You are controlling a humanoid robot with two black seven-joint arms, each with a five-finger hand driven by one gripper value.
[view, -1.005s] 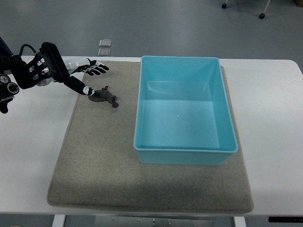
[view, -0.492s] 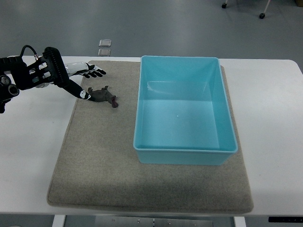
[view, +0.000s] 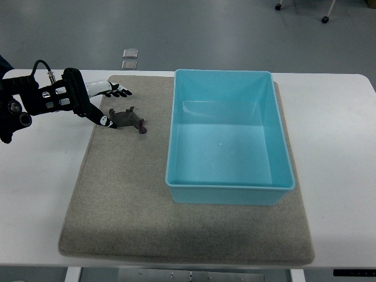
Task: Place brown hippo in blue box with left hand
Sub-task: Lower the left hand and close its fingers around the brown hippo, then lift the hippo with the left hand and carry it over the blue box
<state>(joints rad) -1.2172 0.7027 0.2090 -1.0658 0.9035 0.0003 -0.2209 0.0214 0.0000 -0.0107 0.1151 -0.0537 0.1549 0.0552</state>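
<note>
The brown hippo (view: 128, 120), lying near the mat's (view: 117, 200) far-left corner, is being approached by the left hand (view: 97, 101), fingers spread for grasping.

A soft gray mat (view: 147, 223) is laid flat on a white table (view: 341, 176). Two small clear squares (view: 130, 57) are seen on the gray floor (view: 205, 29).

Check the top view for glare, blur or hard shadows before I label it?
Top view: sharp throughout, no motion blur on the left hand or the brown hippo. Lighting soft and even; only a faint shadow along the near edge of the blue box on the mat. Mild pale sheen on the box floor, nothing washed out.
</note>
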